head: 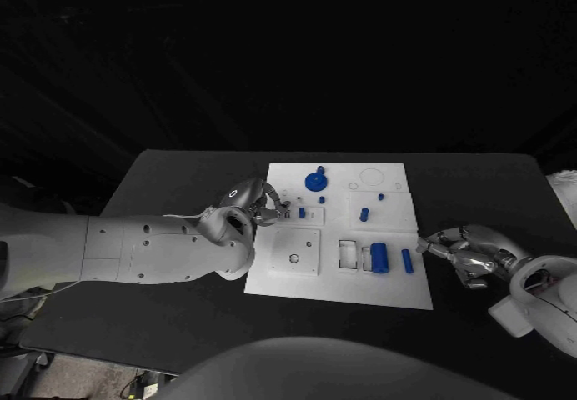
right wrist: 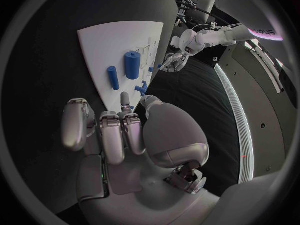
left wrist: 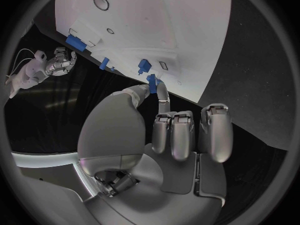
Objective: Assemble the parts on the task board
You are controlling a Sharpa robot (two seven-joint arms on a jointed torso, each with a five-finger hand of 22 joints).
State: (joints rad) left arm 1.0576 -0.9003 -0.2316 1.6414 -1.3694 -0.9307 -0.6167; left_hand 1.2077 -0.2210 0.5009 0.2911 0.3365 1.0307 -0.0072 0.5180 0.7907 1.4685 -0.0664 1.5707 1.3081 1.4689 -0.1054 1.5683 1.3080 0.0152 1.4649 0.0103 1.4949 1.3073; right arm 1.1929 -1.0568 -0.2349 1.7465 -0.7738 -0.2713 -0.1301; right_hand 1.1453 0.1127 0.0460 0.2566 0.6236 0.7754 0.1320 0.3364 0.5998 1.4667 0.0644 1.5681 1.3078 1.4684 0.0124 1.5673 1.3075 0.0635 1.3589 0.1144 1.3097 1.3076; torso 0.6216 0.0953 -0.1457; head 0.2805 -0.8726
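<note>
The white task board (head: 397, 287) lies mid-table. My left hand (head: 255, 202) reaches over the board's left edge, thumb and a finger pinching a small blue part (left wrist: 152, 78). Right beside it a blue peg (left wrist: 145, 65) stands in the board. My right hand (head: 463, 252) sits at the board's right edge, and its thumb and finger hold nothing. On the board lie a blue rod (head: 407, 261), a thick blue cylinder (head: 380, 257), a round blue gear (head: 316, 181) and two little blue pieces (head: 363, 214).
The board carries a square plate with a hole (head: 296, 252) and a shallow ring recess (head: 372, 177) at the far side. Black tabletop (head: 180, 175) surrounds the board. A white object (head: 565, 187) lies at the table's far right edge.
</note>
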